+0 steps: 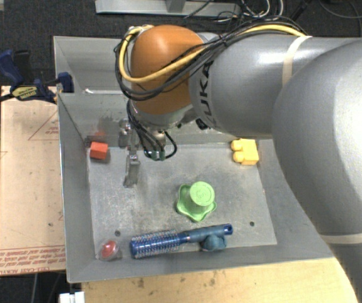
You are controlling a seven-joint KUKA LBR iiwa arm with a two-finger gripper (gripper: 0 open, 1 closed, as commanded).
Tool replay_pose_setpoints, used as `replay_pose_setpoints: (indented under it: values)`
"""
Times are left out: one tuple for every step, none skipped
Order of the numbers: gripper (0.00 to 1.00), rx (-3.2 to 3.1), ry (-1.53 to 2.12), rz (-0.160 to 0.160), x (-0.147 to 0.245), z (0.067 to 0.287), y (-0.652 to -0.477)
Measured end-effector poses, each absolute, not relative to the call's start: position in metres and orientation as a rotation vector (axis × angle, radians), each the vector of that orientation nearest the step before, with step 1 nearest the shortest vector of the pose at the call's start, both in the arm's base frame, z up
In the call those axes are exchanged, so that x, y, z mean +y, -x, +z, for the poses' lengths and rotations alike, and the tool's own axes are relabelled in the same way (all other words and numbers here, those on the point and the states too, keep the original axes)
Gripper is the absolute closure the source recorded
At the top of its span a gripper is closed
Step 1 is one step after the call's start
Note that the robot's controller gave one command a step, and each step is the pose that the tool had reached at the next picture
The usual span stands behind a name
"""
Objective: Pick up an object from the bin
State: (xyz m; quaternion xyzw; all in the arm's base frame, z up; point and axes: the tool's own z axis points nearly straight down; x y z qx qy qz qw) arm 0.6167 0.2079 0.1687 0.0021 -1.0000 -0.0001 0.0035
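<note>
Camera view check: shift across to centre over the orange block (98, 151) near the bin (74, 182) wall, lower straight, close gently; cannot tell jaws' opening

The arm (320, 137) has bulky, rounded silver-grey links with a pale seam band and partly visible black KUKA lettering. A glossy orange dome cover (162, 59) sits at the wrist. Yellow and black cables (125, 68) loop around it. The claw (130, 177) is slim grey metal.

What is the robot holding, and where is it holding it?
Nothing that I can see: the gripper hangs over the bin floor, beside the small orange block.
</note>
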Motion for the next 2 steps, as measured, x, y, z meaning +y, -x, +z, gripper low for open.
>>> replay_pose_setpoints:
  values:
    - [0.0,-3.128,-0.103,0.004,0.175,0.083,-0.542]
    - [0.0,-3.036,-0.846,0.0,0.156,0.208,-0.612]
